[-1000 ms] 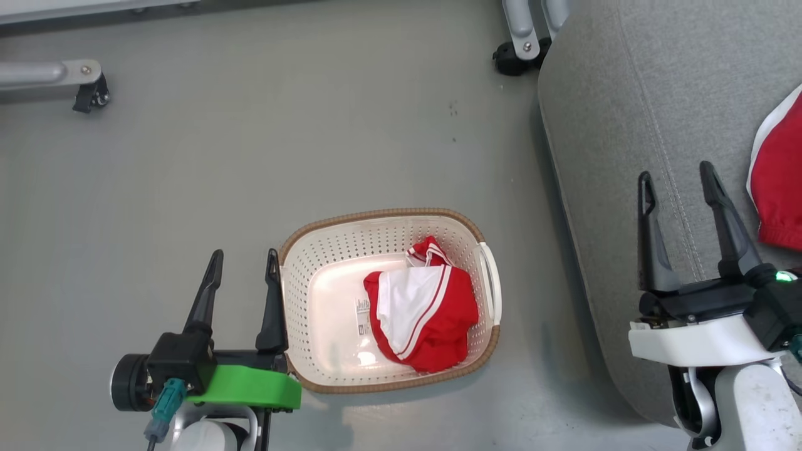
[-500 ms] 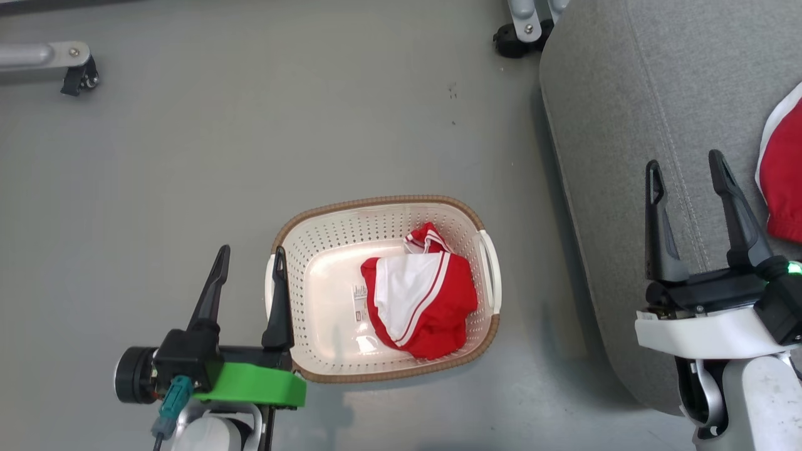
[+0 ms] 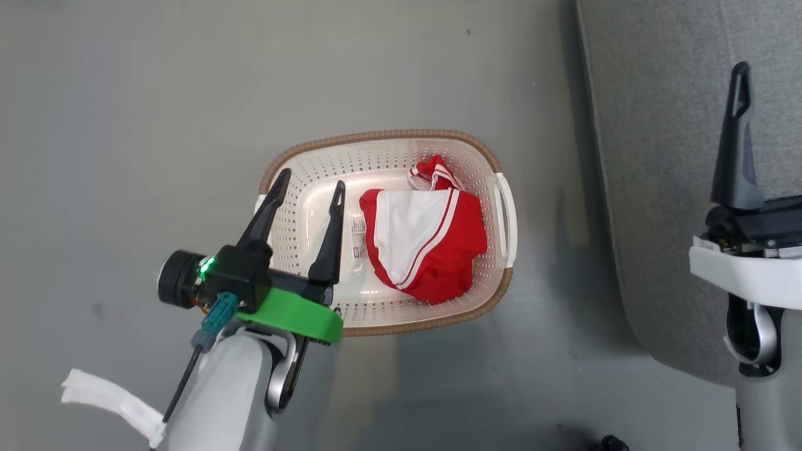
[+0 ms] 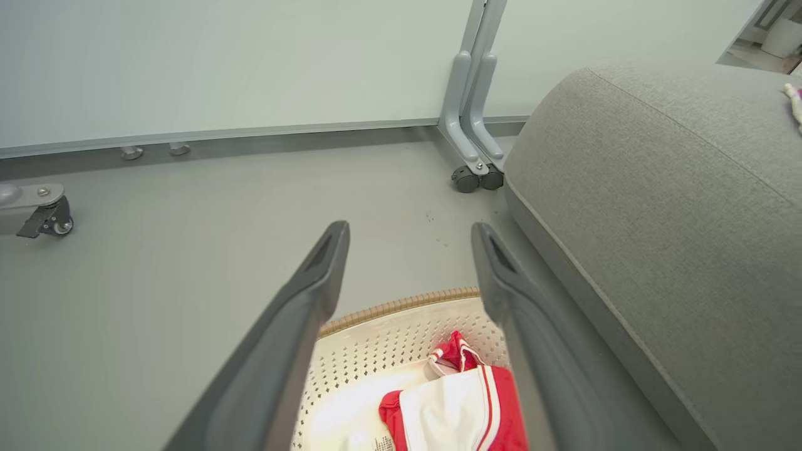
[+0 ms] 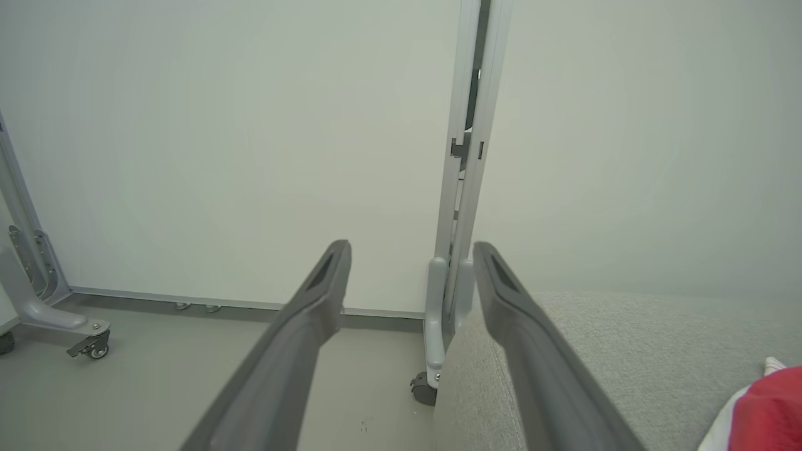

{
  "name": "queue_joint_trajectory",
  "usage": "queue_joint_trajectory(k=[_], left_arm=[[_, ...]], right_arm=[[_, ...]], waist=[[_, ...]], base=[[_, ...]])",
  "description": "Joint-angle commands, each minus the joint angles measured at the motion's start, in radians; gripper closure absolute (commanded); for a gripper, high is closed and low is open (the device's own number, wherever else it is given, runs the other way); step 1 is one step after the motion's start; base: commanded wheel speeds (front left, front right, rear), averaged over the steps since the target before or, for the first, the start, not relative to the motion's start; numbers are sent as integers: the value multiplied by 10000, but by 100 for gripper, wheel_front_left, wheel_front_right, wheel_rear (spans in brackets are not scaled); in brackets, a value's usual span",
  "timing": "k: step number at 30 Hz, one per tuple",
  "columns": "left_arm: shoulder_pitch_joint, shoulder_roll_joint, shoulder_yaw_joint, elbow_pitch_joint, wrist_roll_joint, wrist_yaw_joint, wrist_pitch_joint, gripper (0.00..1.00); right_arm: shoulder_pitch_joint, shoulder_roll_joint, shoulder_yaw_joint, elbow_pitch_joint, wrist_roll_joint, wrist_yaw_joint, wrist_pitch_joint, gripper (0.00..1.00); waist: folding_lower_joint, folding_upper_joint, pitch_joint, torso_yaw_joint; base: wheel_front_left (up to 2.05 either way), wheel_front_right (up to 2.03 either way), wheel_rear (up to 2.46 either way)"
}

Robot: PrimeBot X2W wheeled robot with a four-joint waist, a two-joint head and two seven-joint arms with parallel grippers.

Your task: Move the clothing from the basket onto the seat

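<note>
Left claw (image 3: 312,178) moved from beside basket (image 3: 388,133) to over it, spread wide, empty. Right claw (image 5: 411,247) also spread. One red garment (image 3: 438,250) lay in basket, other garment (image 5: 767,407) already on seat (image 3: 658,156). Pick looked next.

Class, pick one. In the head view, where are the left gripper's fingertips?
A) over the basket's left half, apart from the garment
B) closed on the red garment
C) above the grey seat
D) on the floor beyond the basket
A: the open left gripper shows over the left half of the basket, with the red garment lying untouched to its right.
</note>
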Motion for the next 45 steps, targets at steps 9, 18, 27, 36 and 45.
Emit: queue_joint_trajectory(k=[9,18,27,36,45], left_arm=[[-2275,25,-975,1284,148,-362,-5,0],[-4193,31,-2755,3357,-728,-574,8,0],[-6359,35,-5990,5504,-2420,-591,787,0],[-8200,40,-8852,6769,-3596,-587,1300,0],[-8393,35,-9448,7705,-3653,-303,1698,0]], right_arm=[[-1000,-173,-607,-698,100,-10,0,0],[-1543,-232,-1111,-1628,105,-10,-2,0],[-1693,-32,-1312,-2176,114,-10,0,0],[-1787,-119,-1248,-2435,-83,-10,0,0],[-1674,-258,-1079,-2998,-283,-10,0,0]], waist=[[0,0,2384,408],[0,0,3677,482],[0,0,4637,291],[0,0,5408,132],[0,0,5473,-150]], base=[[0,0,0],[0,0,0],[0,0,0],[0,0,0],[0,0,0]])
